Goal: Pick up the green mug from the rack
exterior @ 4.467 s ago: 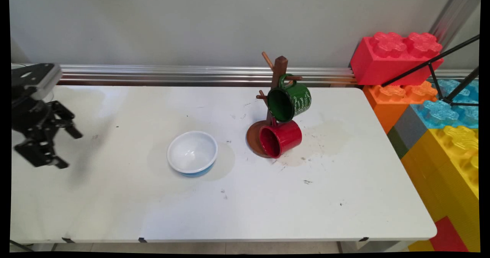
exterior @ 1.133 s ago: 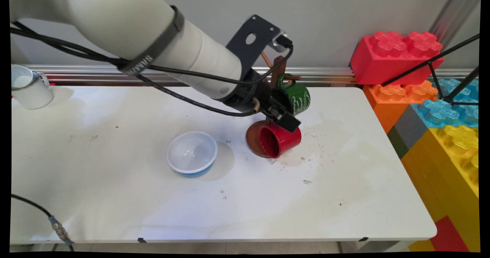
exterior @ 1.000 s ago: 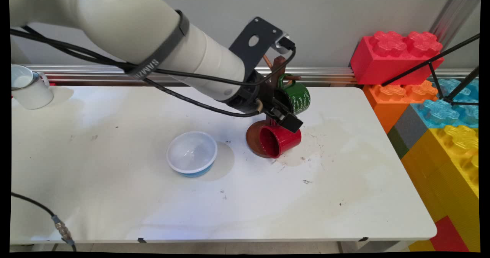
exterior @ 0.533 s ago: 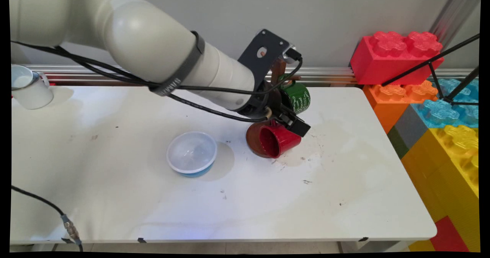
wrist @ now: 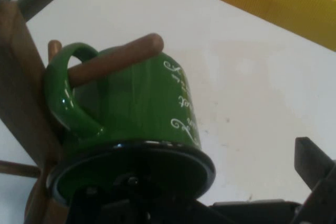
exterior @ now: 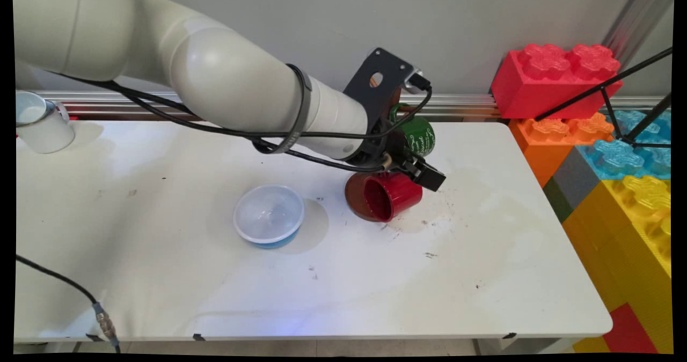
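green mug (wrist: 136,108) hangs by its handle on a wooden peg (wrist: 115,59), mouth right up against the jaws, which are spread wide, one finger (wrist: 312,163) out past its side. looks like stiff, glossy enamel, probably light but slick. i'd pinch the rim wall, not the hooked handle.

A plain grey wall (exterior: 300,29) runs across twelve o'clock, with a ribbed metal rail (exterior: 461,104) along its foot. The white table (exterior: 214,287) below is scuffed and stained. Giant toy bricks (exterior: 628,190) in red, orange, blue and yellow stack at three o'clock.
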